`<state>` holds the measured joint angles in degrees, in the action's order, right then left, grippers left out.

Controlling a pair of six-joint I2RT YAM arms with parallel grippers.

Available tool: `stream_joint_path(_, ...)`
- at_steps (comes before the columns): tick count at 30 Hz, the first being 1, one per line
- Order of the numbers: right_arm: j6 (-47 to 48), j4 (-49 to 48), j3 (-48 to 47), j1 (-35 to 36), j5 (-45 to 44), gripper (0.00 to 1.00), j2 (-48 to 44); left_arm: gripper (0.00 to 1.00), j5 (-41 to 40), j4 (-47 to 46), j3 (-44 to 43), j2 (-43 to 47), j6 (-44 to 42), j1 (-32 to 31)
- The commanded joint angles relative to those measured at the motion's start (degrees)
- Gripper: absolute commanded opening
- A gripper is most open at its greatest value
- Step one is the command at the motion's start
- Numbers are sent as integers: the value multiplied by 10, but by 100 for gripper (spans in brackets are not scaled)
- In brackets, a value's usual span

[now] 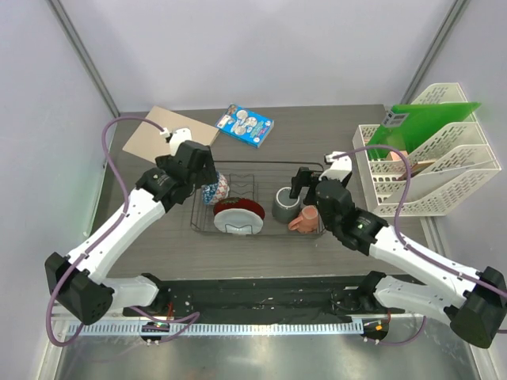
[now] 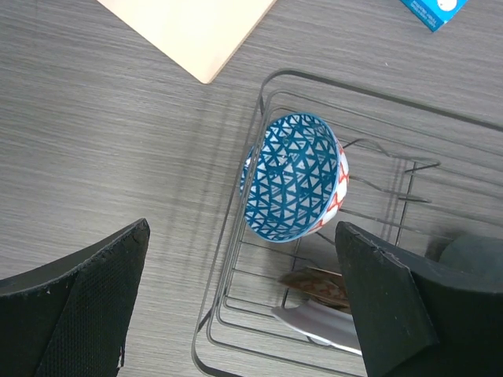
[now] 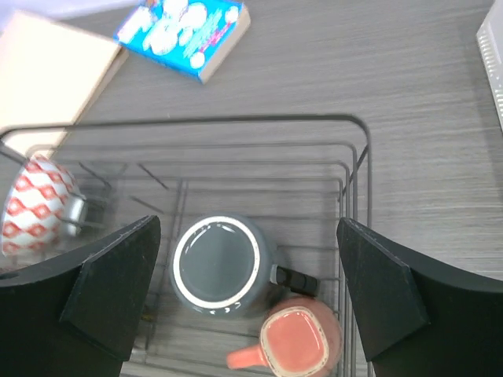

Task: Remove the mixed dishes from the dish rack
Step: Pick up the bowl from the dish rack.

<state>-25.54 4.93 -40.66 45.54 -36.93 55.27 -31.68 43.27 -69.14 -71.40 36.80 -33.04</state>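
Grey wood-grain surface fills the top view, and dead centre sits the rectangular black thin-wire dish rack, all five dishes aboard. Far right, a white slotted plastic file organiser with a green folder standing in it.

In the rack: the red patterned plate and a white plate stand on edge at the lower middle. To their right is the dark grey mug, mouth up, and the pinkish-brown mug just beside it in the lower right corner. The small blue-and-white patterned bowl is tipped on its side at the left end.

Left arm: jaws spread wide above the bowl, gripping nothing. Right arm: jaws just as wide, poised over the grey mug, empty as well.
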Motion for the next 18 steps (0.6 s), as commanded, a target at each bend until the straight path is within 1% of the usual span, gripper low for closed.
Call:
stream_joint_path(1, 40, 37, -72, 0, 32, 100, 66, 100, 51, -34, 13, 8, -29, -3)
stream_joint_path(3, 18, 46, -87, 0, 25, 100, 83, 100, 72, -50, 19, 10, -37, -3)
stream_joint_path(6, -27, 29, -69, -1, -8, 100, 88, 100, 68, -53, 23, 6, -23, -3)
stream_joint_path(8, -14, -13, -37, 0, 11, 100, 60, 100, 45, -47, 18, -1, -16, -2)
stream_joint_path(9, 10, -28, -27, -1, 51, 100, 50, 100, 37, -45, 16, -5, -11, -3)
stream_joint_path(12, 23, -83, 3, 0, 87, 99, 20, 100, 22, -41, -1, -27, -8, -2)
stream_joint_path(15, 35, -87, 8, 0, 91, 100, 19, 100, 14, -37, -28, -60, -9, -3)
stream_joint_path(18, 34, -70, -3, 0, 87, 100, 33, 100, 3, -27, -55, -97, -10, -3)
